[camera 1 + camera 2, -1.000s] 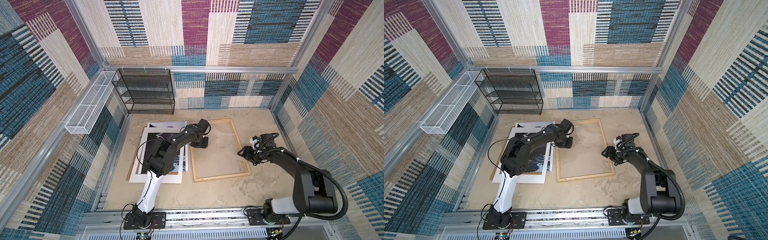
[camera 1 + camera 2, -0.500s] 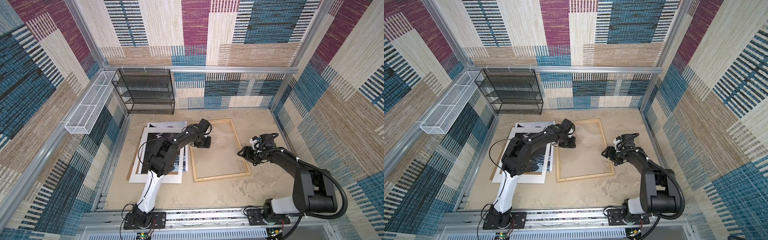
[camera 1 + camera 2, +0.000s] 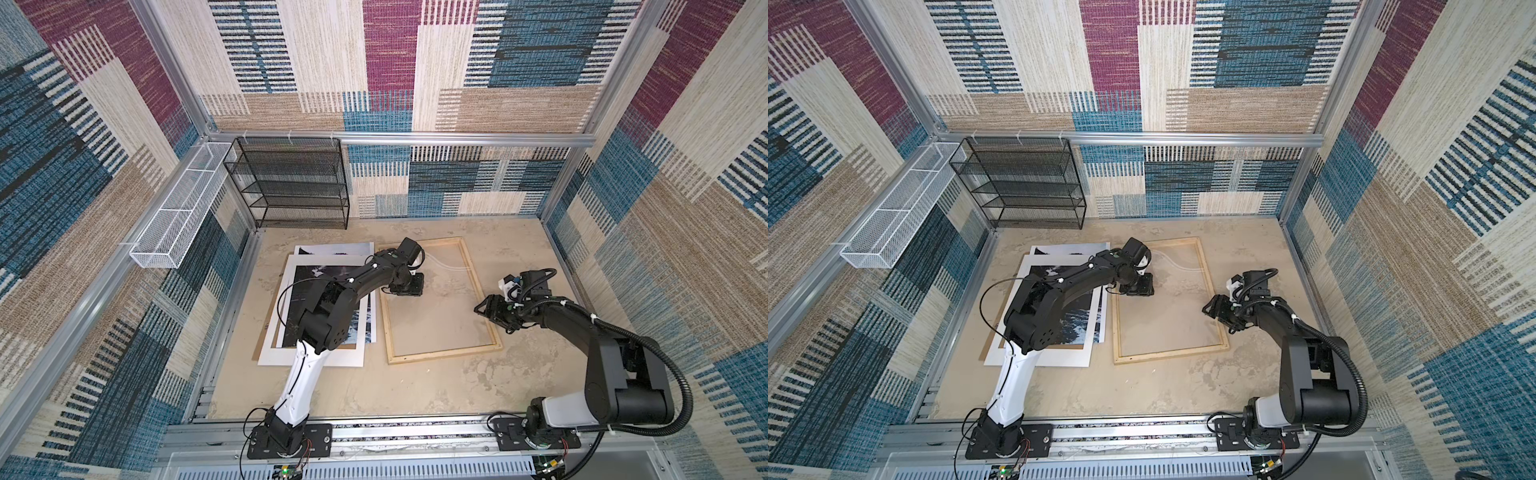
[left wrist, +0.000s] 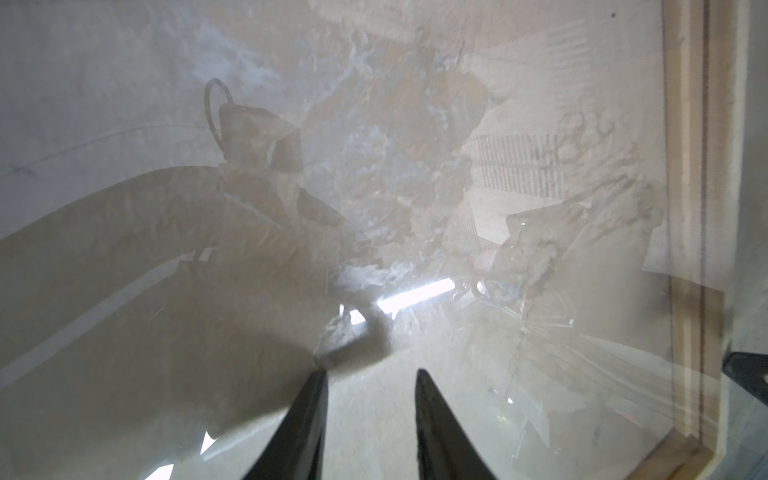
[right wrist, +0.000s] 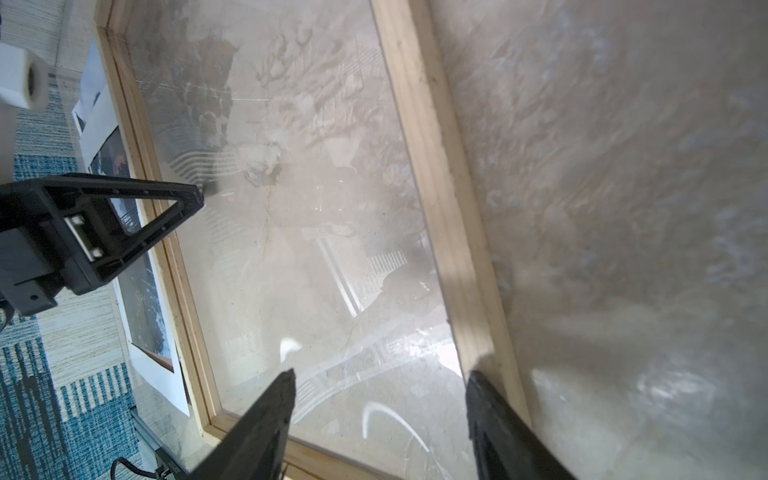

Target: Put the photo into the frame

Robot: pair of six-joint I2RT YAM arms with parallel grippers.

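The frame (image 3: 444, 353) (image 3: 1170, 354) of pale wood lies flat in the middle of the table, and its glass pane reflects the arms. The photo (image 3: 332, 250) (image 3: 1068, 250) lies to its left under a white mat, with its dark print showing through the opening. My left gripper (image 3: 405, 287) (image 3: 1138, 286) (image 4: 371, 374) is open and empty, low over the glass just inside the frame's left rail (image 4: 685, 208). My right gripper (image 3: 484, 309) (image 3: 1210, 308) (image 5: 380, 374) is open and empty, with one finger (image 5: 486, 399) over the frame's right rail (image 5: 432, 187).
A white mat (image 3: 316, 358) covers most of the photo, and a brown backing board (image 3: 266, 332) peeks out beneath it. A black wire shelf (image 3: 291, 183) stands at the back left. A white wire basket (image 3: 178, 212) hangs on the left wall.
My left gripper has edged slightly to the right over the glass. The right arm has not visibly moved.
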